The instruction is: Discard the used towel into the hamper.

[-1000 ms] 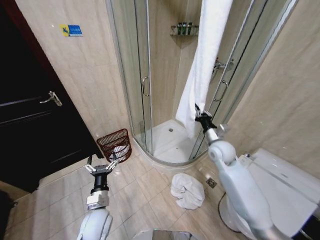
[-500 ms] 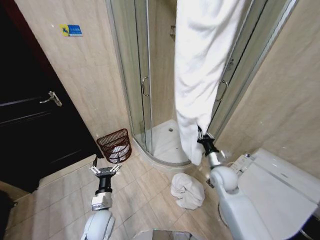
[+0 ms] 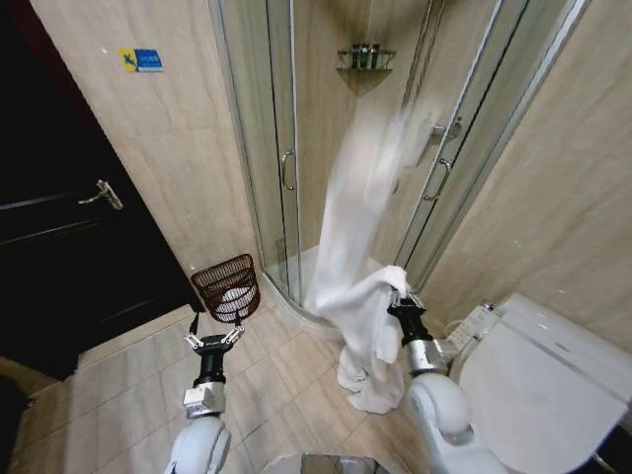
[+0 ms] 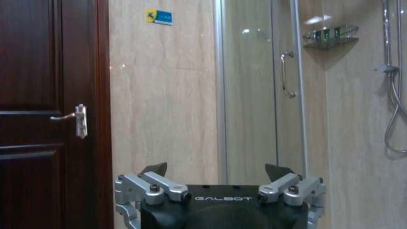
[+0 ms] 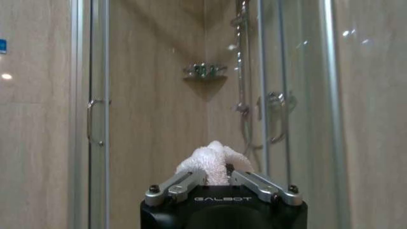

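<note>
We hold the used towel [image 3: 363,296] in our right gripper [image 3: 400,296], low in front of the shower stall's curved sill [image 3: 296,308]. In the right wrist view the fingers [image 5: 180,183] are pinched narrow on a tuft of white terry [image 5: 213,162], so the grip is on a bunched fold, not a flat edge. We judge that is why the cloth hangs as it does: most of its length is free and unsupported.

Long axis of the towel: steeply upright, slanting from the gripper up toward the shower door handle [image 3: 437,178]; the upper part is blurred, so its top end cannot be placed. Below the gripper the rest drapes down toward the floor tiles [image 3: 286,375], where a second white heap [image 3: 373,390] lies; whether the two touch we cannot tell.

The hamper [image 3: 228,286] stands on the floor against the wall, just beside the stall's left door [image 3: 257,148], well apart from the towel. White cloth already shows inside it.

Left gripper [image 3: 214,340] is parked low, near the hamper, jaws spread wide and empty, as the left wrist view confirms [image 4: 216,174]
</note>
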